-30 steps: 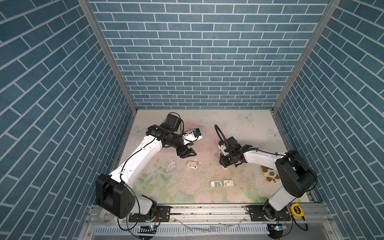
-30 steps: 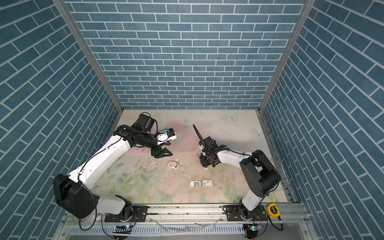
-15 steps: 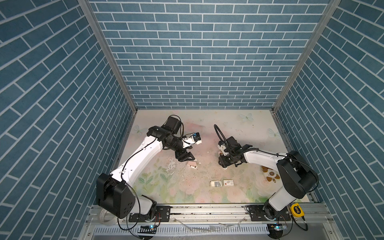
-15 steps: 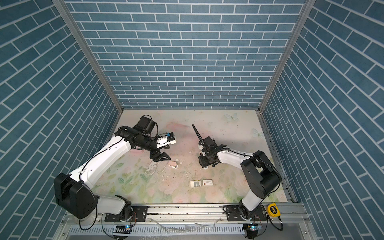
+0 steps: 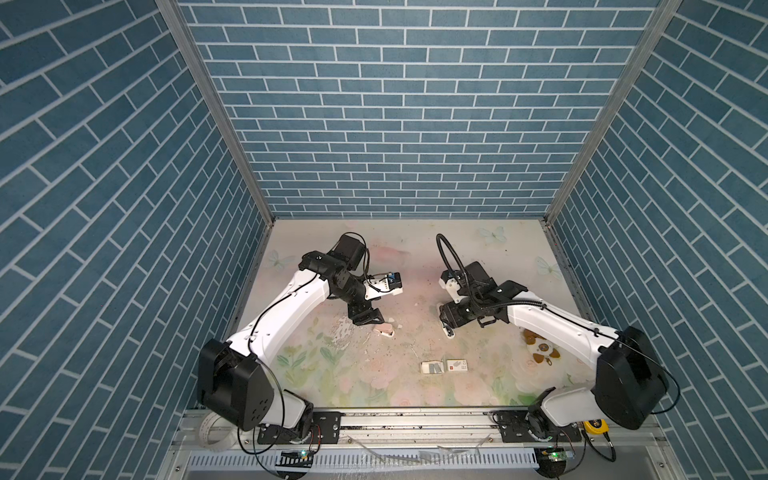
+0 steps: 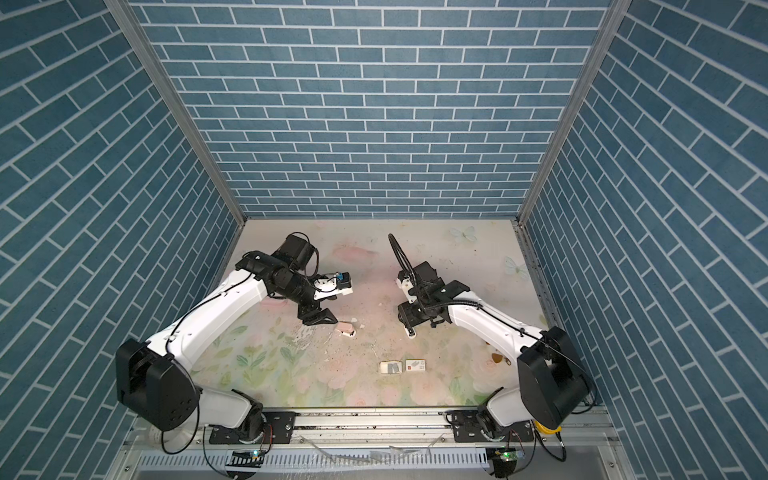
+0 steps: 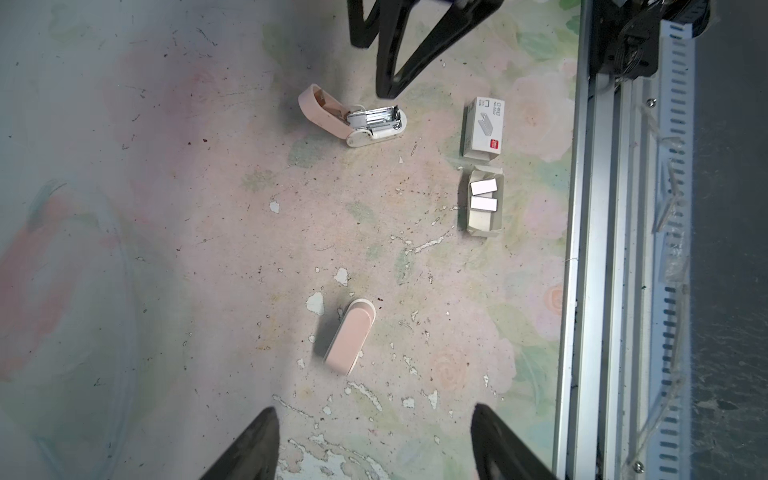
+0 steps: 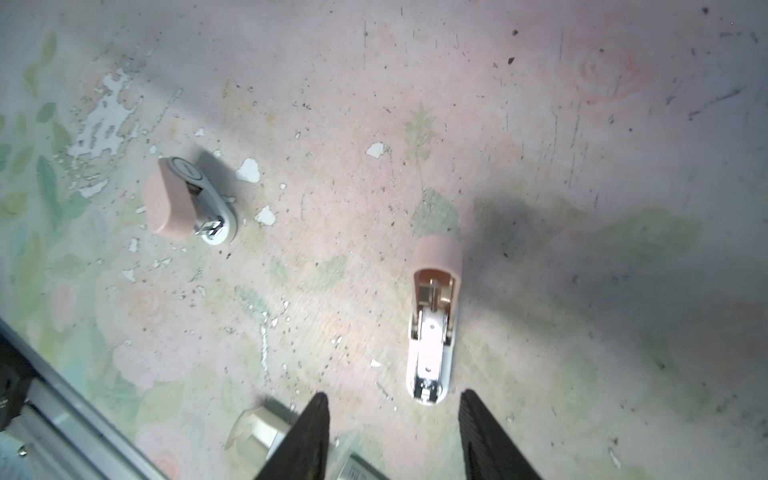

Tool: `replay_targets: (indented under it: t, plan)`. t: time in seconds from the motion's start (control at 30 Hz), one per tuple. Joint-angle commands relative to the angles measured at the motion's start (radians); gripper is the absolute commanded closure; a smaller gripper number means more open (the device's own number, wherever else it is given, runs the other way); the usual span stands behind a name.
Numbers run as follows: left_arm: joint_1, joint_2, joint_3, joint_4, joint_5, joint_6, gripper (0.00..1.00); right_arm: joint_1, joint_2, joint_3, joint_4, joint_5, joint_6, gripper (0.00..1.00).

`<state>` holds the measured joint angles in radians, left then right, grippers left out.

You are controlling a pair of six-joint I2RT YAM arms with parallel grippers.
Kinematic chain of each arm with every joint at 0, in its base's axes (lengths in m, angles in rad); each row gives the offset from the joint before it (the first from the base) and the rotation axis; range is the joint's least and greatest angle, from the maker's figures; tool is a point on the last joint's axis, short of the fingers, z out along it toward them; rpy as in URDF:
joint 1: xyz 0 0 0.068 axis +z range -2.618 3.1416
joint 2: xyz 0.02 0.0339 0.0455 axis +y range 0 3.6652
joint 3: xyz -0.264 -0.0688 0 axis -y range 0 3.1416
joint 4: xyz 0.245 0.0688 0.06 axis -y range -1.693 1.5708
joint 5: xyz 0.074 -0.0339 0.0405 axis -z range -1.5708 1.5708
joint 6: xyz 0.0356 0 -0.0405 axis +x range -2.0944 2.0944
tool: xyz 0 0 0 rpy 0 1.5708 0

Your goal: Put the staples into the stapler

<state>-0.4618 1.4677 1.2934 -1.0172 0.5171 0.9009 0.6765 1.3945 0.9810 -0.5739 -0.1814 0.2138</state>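
On the flowery table (image 7: 166,249), the staples (image 7: 484,188) lie in their white tray (image 7: 484,226), apart from the open stapler (image 8: 432,332). The left gripper (image 7: 372,409) and right gripper (image 8: 392,395) both stand partly open, holding nothing (a second stapler (image 7: 349,336) sits shut nearby). Nothing looks loaded yet; next, I think, one must reach the tray and pinch a thin strip.

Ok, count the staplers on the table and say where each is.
2. The closed stapler lies by the left gripper; the opened stapler lies by the right gripper. No others show, though one could be hidden.
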Motion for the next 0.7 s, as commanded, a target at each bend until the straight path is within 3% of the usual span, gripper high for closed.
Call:
replay_targets:
  t: [0.0, 0.17, 0.37, 0.67]
  plan:
    - [-0.052, 0.061, -0.028, 0.035, -0.087, 0.048, 0.26, -0.02, -0.109, -0.015, -0.134, -0.028, 0.067, 0.53]
    - [-0.127, 0.141, -0.048, 0.101, -0.17, 0.107, 0.28, -0.038, -0.3, -0.133, -0.122, -0.098, 0.212, 0.58]
    - [-0.155, 0.238, -0.058, 0.15, -0.242, 0.183, 0.3, -0.061, -0.523, -0.253, -0.104, -0.098, 0.32, 0.6]
    - [-0.205, 0.336, -0.048, 0.202, -0.314, 0.202, 0.35, -0.114, -0.623, -0.326, -0.051, -0.164, 0.378, 0.64]
